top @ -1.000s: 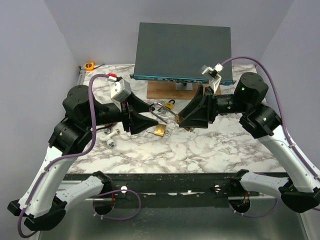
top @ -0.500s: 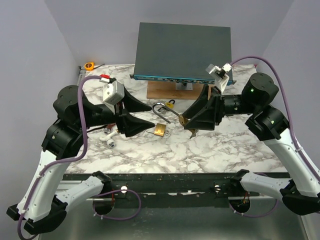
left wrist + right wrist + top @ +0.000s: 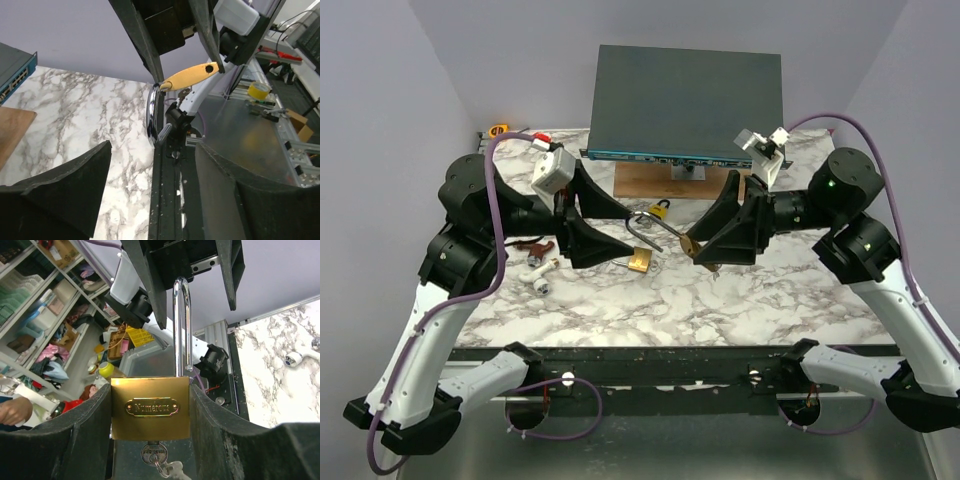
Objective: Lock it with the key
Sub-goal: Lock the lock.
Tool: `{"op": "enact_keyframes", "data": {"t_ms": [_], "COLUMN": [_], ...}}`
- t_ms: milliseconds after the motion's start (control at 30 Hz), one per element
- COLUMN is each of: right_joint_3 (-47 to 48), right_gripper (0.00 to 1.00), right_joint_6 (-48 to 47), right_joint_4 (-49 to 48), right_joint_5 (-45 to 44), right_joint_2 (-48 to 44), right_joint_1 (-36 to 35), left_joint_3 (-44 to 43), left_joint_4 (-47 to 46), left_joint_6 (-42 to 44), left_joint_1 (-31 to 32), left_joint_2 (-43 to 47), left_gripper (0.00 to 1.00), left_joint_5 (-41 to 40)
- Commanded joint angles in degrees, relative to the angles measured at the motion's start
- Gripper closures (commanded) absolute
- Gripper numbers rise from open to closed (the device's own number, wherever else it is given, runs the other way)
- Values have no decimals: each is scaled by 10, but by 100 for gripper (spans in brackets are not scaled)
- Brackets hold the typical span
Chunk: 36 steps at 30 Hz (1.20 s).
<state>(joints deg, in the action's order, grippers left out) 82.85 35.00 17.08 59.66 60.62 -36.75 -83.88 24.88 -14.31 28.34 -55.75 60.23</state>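
Padlock clamped in right gripper (image 3: 150, 387), left gripper (image 3: 152, 146) open.
We see the right jaws closed on the narrow sides of the brass padlock (image 3: 150, 407), held off the table (image 3: 720, 300). In the right wrist view its shackle (image 3: 180, 325) is at 12 o'clock and the key (image 3: 151, 455) is in the bottom at 6. The left jaws stand wide and grip nothing. They sit at 9 o'clock of the lock, with the shackle end just past their tips. A second padlock (image 3: 640, 262) lies on the marble below the left tips.
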Motion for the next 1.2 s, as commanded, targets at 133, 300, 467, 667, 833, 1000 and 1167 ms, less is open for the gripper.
{"op": "enact_keyframes", "data": {"t_ms": [133, 300, 467, 667, 833, 1000, 1167], "right_joint_3": [-8, 1, 1, -1, -5, -11, -24], "right_gripper": [85, 86, 86, 86, 87, 87, 87], "right_joint_6": [-13, -35, -47, -58, -60, -65, -79], "right_joint_4": [-25, -8, 2, 9, 6, 8, 19], "right_joint_5": [-5, -13, -15, -25, -32, -33, -48], "right_joint_2": [-2, 7, 12, 12, 13, 12, 13], "right_joint_1": [-1, -1, -1, -1, -2, -1, -1], "left_joint_3": [-14, -26, -29, -38, -33, -26, -27], "left_joint_4": [-18, 21, 29, 44, 39, 35, 29], "left_joint_6": [-57, -51, -66, -80, -91, -98, -108], "left_joint_1": [-2, -2, -2, 0, 6, 13, 13], "left_joint_2": [-13, -12, -18, -32, -37, -32, -30], "left_gripper": [43, 50, 56, 60, 67, 79, 92], "left_joint_5": [22, 5, -7, -23, -30, -40, -37]}}
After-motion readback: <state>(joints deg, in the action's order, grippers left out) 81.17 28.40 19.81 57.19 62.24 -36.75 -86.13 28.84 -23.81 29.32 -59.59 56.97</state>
